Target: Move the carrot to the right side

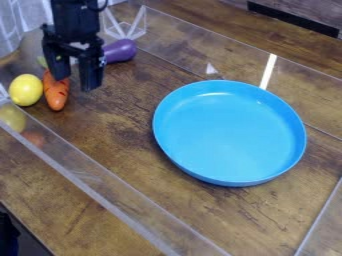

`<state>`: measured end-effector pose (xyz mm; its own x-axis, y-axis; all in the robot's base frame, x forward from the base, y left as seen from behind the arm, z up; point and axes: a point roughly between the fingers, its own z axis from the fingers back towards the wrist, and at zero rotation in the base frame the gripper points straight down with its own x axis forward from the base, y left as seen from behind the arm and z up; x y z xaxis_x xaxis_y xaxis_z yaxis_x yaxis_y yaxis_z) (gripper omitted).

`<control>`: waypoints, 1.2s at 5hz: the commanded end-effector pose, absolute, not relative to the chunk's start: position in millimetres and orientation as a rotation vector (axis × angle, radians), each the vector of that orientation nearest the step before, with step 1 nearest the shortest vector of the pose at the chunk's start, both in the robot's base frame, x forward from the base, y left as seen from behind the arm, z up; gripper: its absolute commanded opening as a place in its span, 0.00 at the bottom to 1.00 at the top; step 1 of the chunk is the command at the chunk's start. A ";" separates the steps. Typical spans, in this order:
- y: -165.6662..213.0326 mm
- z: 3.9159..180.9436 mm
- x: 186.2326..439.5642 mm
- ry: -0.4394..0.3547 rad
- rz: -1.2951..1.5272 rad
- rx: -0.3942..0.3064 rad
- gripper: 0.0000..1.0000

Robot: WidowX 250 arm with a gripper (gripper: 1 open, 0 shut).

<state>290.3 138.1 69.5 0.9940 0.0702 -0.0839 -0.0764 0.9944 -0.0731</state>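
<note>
The end effector [78, 77] hung in the upper left of the frame, a dark, slightly blurred shape that came down from the top edge. It stood wide open, its two fingers spread apart, one toward the left and one toward the right, with nothing held between them.

The carrot [55, 94] lay on the tabletop [140, 100] just below the left-hand finger as the picture showed it, near the left edge of the frame. Its orange body ran up and down the picture, with the narrower end toward the bottom, and its upper end came close to that finger; whether the two touched could not be told. The space between the fingers lay to the right of the carrot's body.

Just beside the carrot, on its left, was a round yellow fruit [26, 89]. To the right of the end effector and a little higher in the frame lay a purple eggplant [118, 50], its stem end pointing to the lower left.

Well apart from these, a large blue plate [229, 133] took up the right half of the frame, around the middle of its height, resting on the brown wooden tabletop. A clear see-through wall [114, 187] crossed the lower left of the frame on a slant.
</note>
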 end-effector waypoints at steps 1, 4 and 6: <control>140.5 121.0 301.2 -0.030 0.104 -0.034 1.00; 189.2 153.7 285.5 -0.080 0.314 -0.034 1.00; 185.7 126.8 295.6 -0.063 0.493 -0.051 1.00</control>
